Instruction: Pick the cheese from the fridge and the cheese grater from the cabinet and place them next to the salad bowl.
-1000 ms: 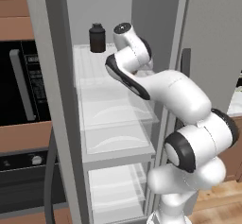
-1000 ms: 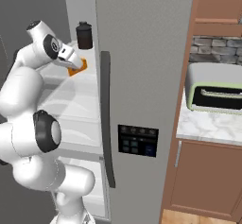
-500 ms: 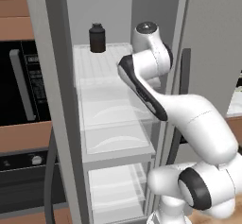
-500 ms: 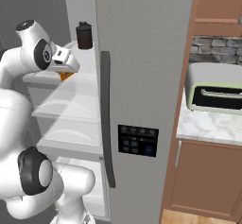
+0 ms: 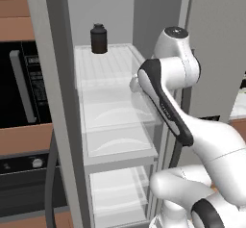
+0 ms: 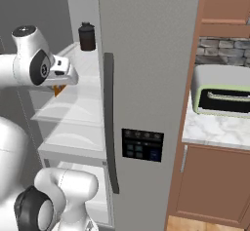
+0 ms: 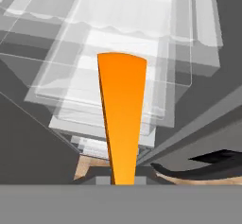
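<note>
The cheese (image 7: 122,119), an orange wedge, is pinched between my gripper (image 7: 122,179) fingers and sticks out in front of the hand, over the fridge's clear shelves. From the right base view, the gripper (image 6: 58,85) hangs in front of the open fridge (image 6: 146,54), shut on the cheese (image 6: 59,90), just clear of the upper shelf's front edge. In the left base view my arm's own link hides the hand, beside the fridge (image 5: 53,102) shelves. The cheese grater and the salad bowl are out of view.
A dark cylindrical jar (image 5: 98,38) stands at the back of the top shelf. A black built-in oven (image 5: 19,87) is left of the fridge. To the right, a green-grey toaster oven (image 6: 222,96) sits on a marble counter under a brown wall cabinet (image 6: 224,3).
My hand has drawn back from the upper shelf and come down a little, carrying the cheese out of the fridge. The jar has not moved.
</note>
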